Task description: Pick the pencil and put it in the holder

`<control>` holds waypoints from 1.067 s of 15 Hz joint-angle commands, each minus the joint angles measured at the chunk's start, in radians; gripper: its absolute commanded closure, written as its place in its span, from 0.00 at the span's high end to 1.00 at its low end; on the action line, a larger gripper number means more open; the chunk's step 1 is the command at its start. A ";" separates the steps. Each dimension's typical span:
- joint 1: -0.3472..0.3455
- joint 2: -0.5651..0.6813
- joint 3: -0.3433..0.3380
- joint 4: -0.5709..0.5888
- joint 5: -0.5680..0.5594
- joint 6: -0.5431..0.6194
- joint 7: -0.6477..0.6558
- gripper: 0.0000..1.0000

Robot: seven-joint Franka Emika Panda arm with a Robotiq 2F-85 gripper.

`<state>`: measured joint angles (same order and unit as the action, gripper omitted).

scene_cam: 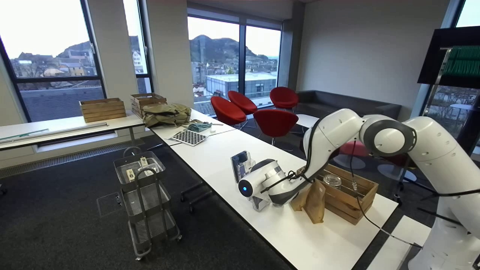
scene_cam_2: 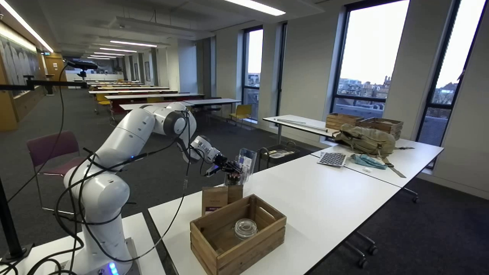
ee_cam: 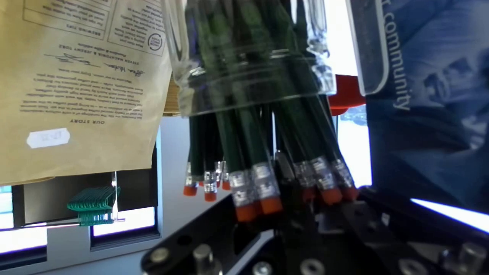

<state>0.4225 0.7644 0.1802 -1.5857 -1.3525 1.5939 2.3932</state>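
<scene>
In the wrist view, which stands upside down, several dark green pencils with orange eraser ends poke out of a clear glass holder. Which of them is the task's pencil cannot be told. My gripper is right at the eraser ends, its jaws brought together, with a fingertip showing between the pencils. The bundle covers the rest, so whether a pencil sits between the fingers is hidden. In an exterior view the gripper hovers at the top of the dark-looking holder. My arm blocks both in an exterior view.
Brown paper bags stand close beside the holder. A clear stand with blue-and-white leaflets is on the holder's opposite side. A wooden crate with a glass jar inside sits nearer the robot. Farther along the table lies a bag.
</scene>
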 commanded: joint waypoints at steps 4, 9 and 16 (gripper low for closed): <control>-0.022 0.023 0.005 0.005 -0.008 0.054 0.007 0.38; -0.027 0.026 0.005 0.008 -0.004 0.058 0.004 0.71; -0.023 -0.022 0.013 -0.024 0.006 0.046 0.005 0.93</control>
<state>0.4143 0.7684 0.1794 -1.5724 -1.3531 1.6019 2.3925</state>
